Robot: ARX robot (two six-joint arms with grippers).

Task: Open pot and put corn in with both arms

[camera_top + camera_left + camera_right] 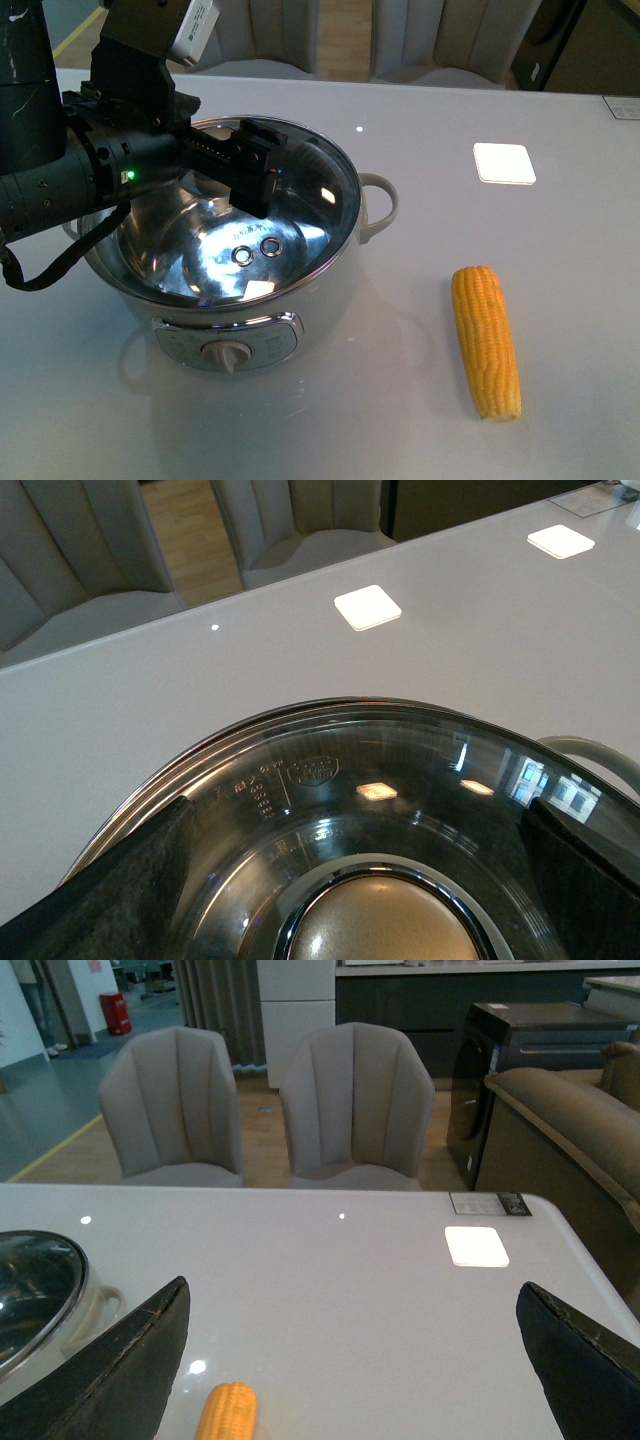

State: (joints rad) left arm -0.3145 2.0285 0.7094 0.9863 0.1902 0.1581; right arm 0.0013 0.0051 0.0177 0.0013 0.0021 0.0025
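Note:
The cream-white pot (300, 305) stands at the table's left, its glass lid (325, 195) still on it. My left gripper (255, 165) is open and hovers over the lid. In the left wrist view its black fingers (130, 880) stand on either side of the lid's steel knob (385, 925), apart from it. The yellow corn (486, 340) lies on the table to the pot's right. My right gripper (352, 1295) is open and empty above the table; the corn's tip (227, 1412) and the pot's side handle (92, 1310) show below it. The right arm is out of the front view.
A white square patch (504, 162) lies on the table beyond the corn. Grey chairs (355, 1100) stand behind the table's far edge. A brown sofa (570, 1120) stands off the table's right end.

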